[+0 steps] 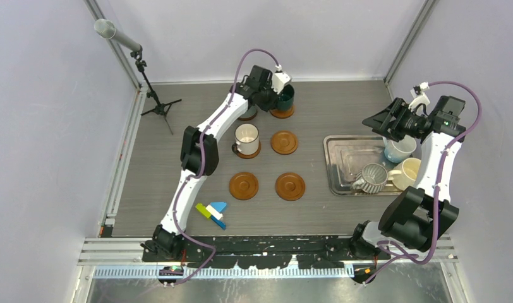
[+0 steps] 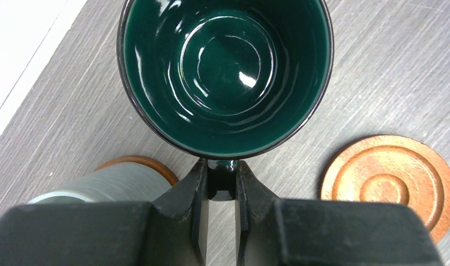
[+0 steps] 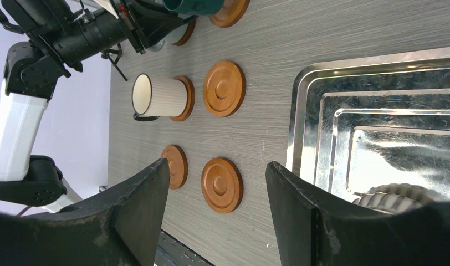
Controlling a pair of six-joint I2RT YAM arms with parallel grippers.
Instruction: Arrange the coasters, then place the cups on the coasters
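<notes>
The left hand [image 2: 221, 180] is pinching the handle of the glossy dark green ceramic mug [image 2: 225, 72], sitting just beyond it over the far round reddish-brown wooden coaster [image 1: 282, 114]; the right hand [image 3: 217, 177] is hanging open.

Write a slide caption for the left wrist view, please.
Left gripper shut on the handle of the dark green mug; a bare coaster lies beside it.
</notes>
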